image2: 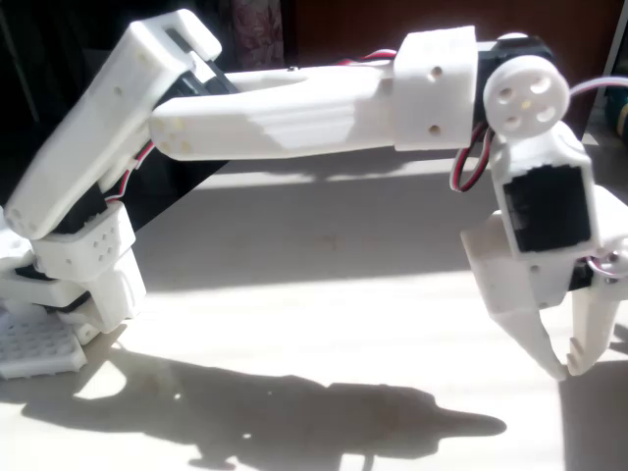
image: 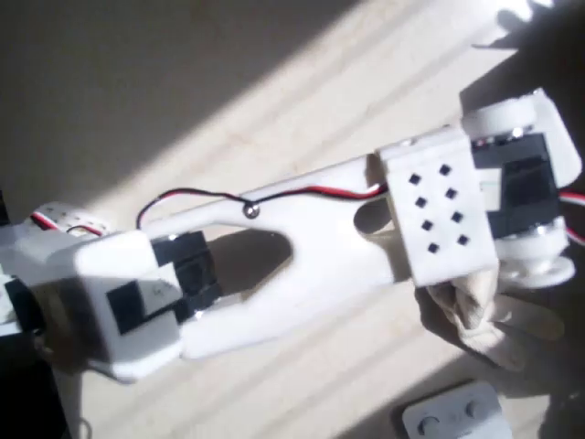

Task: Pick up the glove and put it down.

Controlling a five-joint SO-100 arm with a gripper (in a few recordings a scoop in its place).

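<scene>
A: What's the surface like?
B: A pale table [image2: 324, 275] in hard sunlight, with a dark room behind it and the arm's shadow across the near side.
A: And the arm?
B: It reaches out level, wrist bent down. The claw [image2: 567, 369] hangs with its tips nearly together, holding nothing. In the overhead view the glove [image: 480, 311] lies under the wrist, beside a grey device [image: 457, 416].

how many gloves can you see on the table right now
1. The glove lies at the lower right of the overhead view, partly under the arm's wrist, above the grey device. The arm could hide more.
</scene>
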